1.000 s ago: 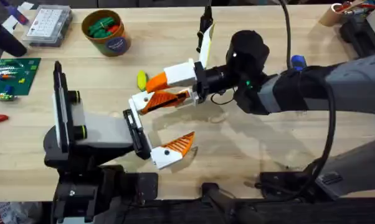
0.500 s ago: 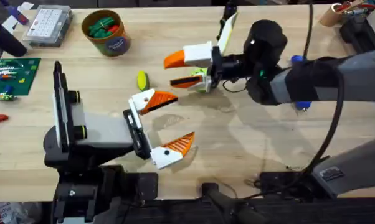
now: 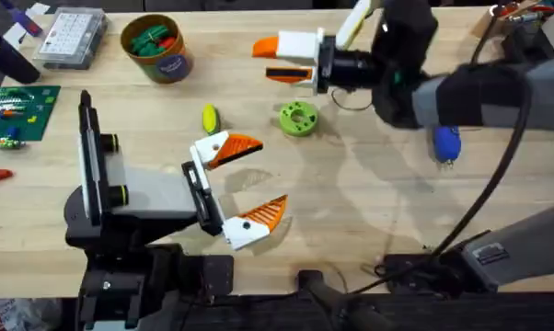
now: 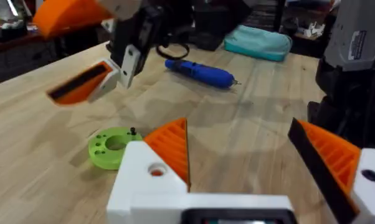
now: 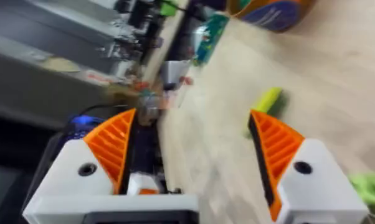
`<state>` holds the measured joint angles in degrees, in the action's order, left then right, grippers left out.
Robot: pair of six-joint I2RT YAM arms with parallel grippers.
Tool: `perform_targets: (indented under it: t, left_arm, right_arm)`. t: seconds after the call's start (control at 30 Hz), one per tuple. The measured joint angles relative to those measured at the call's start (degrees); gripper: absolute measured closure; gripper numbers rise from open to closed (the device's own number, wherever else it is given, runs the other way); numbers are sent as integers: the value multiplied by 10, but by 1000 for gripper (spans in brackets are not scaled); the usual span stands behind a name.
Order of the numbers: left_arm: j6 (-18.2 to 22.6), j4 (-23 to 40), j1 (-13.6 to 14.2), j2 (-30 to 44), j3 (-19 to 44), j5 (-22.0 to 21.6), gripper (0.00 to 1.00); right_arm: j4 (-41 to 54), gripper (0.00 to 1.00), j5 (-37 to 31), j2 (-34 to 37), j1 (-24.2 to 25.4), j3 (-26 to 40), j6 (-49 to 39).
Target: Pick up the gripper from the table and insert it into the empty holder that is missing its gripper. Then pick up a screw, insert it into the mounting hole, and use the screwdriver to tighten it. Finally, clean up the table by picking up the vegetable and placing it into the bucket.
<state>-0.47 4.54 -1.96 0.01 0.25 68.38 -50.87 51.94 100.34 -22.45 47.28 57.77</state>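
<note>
Orange wedge, the gripper, sits seated in the holder on the left arm's black jaw rail, beside the twin finger in its own white socket. The left fingers stand apart with nothing between them. Just beyond the holder, the yellow vegetable lies on the bench, and the bucket stands at the far left, green pieces inside it, well apart from the vegetable.

A green disc with holes lies on the bench near the middle; the left wrist view shows a small dark screw standing in it. The right fingers hang above the far side of the bench, spread wide and empty. The blue screwdriver lies under the right arm, well to the right of the disc.
</note>
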Motion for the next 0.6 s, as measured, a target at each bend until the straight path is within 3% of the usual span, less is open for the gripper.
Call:
perform_targets:
  t: [0.27, 0.4, 0.6]
  left_arm:
    - [0, 0, 0, 0, 0, -1, 17]
    - [0, 0, 0, 0, 0, -1, 17]
    - [0, 0, 0, 0, 0, -1, 17]
  right_arm:
    - [453, 8, -64, -2, 9, 159, -243]
    - [597, 8, -98, -27, 26, 206, -352]
    - [771, 8, -210, -151, 49, 224, -497]
